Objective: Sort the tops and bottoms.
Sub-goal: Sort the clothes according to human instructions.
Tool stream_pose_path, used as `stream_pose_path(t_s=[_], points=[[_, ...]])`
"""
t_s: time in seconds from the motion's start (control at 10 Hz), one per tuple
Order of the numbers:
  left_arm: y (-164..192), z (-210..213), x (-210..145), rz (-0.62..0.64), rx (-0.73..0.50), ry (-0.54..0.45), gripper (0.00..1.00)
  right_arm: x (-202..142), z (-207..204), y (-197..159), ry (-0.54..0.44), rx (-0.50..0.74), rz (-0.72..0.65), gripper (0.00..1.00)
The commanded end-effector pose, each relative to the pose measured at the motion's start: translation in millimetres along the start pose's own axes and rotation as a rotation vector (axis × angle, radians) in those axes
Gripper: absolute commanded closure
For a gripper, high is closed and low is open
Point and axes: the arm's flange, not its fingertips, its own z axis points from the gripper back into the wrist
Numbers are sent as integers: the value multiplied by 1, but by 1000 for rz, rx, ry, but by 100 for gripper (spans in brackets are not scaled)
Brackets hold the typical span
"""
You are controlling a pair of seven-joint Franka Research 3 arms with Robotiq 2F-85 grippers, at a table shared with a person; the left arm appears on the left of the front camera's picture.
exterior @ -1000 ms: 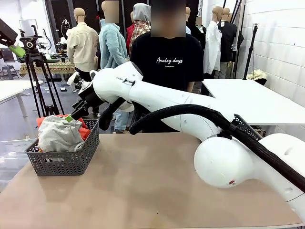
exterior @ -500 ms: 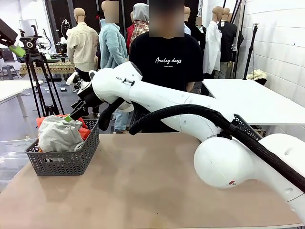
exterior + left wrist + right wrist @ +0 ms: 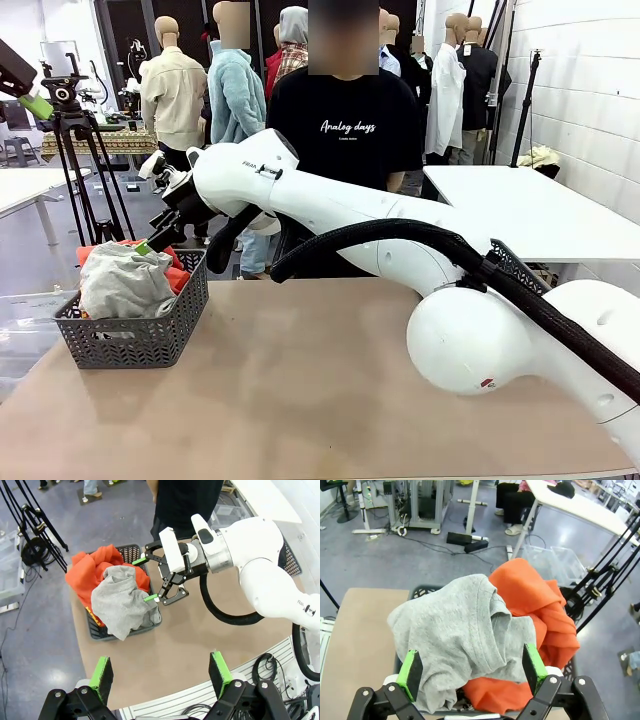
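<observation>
grey top [image 3: 455, 630] covering basket [image 3: 140, 340], orange top [image 3: 535, 605] half buried

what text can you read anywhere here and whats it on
"Analog days": white script on the person's black T-shirt; the smaller line under it is too small to read.
"FRANKA": dark letters on the right arm, partly legible.
Basket, grey top, orange top: no print visible.

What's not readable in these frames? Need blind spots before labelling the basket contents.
- Lower contents of the dark grey plastic mesh basket: covered by the light grey T-shirt and orange garment in every view.
- The basket's rim: mostly draped over in the right wrist view.
- Right claw, open above the pile: base cut off by the right wrist view's bottom edge.
- Left claw, open: base cut off by the left wrist view's bottom edge.
</observation>
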Motion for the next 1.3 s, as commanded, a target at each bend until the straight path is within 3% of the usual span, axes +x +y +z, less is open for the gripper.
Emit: stream_pose_path(t_s=[0.0,1.2], points=[[0,2,2,-3,-5,0,0,1,2,0,-11,15,14,0],[0,2,2,-3,-5,0,0,1,2,0,-11,15,14,0]])
